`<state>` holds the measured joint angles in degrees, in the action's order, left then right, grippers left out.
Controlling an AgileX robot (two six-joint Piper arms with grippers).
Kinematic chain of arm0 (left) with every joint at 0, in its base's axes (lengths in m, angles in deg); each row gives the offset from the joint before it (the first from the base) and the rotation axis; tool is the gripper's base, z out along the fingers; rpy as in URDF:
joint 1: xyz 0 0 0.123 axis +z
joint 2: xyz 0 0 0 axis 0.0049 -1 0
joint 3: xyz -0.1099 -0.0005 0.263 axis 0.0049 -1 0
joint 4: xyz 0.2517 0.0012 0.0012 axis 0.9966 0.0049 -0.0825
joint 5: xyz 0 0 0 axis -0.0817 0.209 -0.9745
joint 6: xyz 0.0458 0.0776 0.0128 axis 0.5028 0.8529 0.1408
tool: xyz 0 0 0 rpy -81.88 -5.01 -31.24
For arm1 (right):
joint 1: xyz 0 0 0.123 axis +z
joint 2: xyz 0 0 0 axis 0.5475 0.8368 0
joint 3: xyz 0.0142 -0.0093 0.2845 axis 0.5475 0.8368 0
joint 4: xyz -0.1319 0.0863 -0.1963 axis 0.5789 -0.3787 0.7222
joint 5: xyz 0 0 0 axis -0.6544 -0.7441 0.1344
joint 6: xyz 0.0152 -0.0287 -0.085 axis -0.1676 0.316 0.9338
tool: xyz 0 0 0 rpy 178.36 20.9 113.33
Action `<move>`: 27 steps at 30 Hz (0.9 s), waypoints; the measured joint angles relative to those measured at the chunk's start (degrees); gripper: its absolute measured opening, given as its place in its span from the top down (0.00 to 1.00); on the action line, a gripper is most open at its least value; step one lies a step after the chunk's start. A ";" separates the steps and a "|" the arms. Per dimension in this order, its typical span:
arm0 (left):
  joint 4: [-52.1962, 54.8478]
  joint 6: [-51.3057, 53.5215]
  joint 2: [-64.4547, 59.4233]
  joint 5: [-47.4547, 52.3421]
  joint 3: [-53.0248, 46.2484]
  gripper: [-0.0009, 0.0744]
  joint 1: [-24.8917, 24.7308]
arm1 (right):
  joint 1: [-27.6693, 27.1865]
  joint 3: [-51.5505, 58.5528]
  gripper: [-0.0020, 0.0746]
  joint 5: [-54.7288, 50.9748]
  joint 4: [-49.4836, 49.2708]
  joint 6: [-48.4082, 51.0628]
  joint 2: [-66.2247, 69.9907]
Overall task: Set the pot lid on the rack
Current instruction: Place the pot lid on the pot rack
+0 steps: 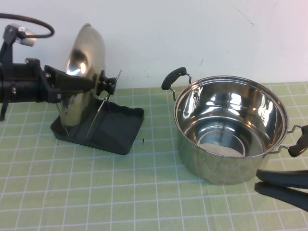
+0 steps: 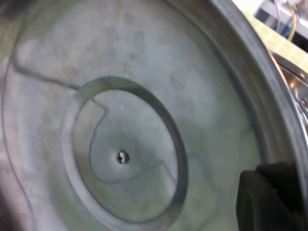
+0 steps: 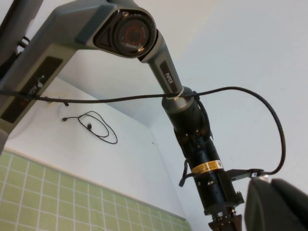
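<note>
The pot lid point(image 1: 86, 48) is being lowered on edge into the dark grey rack point(image 1: 120, 127) at the left, leaning between the wire loops, its black knob point(image 1: 105, 85) facing right. My left gripper point(image 1: 91, 84) reaches in from the left and is shut on the lid's rim. The left wrist view is filled with the lid's underside point(image 2: 144, 96) and its centre screw, with one black fingertip point(image 2: 269, 197) at the rim. My right gripper point(image 1: 258, 181) is raised high at the front right beside the pot, fingers together and empty.
The deep steel pot point(image 1: 226, 159) with two black handles stands open at the right on the green checked mat point(image 1: 144, 192). A white wall runs behind. The right wrist view shows the camera mast point(image 3: 125, 33), a cable and the wall.
</note>
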<state>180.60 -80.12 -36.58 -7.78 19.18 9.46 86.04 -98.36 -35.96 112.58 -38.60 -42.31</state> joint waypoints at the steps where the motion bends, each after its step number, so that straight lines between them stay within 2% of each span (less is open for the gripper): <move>1: 0.00 1.03 0.09 0.00 -0.09 0.96 -0.47 | 0.00 0.00 0.97 0.00 0.00 0.03 0.00; 10: 0.00 2.86 -0.40 0.00 -0.38 0.96 -1.87 | 0.00 0.00 0.97 0.00 0.00 0.23 0.00; 21: 0.00 -1.69 -2.52 0.47 -0.38 0.94 -1.87 | 0.00 0.00 0.97 -2.16 0.00 0.94 0.00; 24: 0.00 -2.04 -2.56 0.47 -0.38 0.81 -1.87 | 0.00 0.00 0.97 -2.37 0.00 1.05 0.00; 27: 0.00 -3.11 -2.65 0.47 -0.38 0.55 -1.96 | 0.00 0.00 0.97 -2.37 0.00 1.05 0.00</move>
<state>180.60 -83.23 -39.23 -7.32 18.80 7.49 86.04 -98.36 -38.33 112.58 -37.56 -42.31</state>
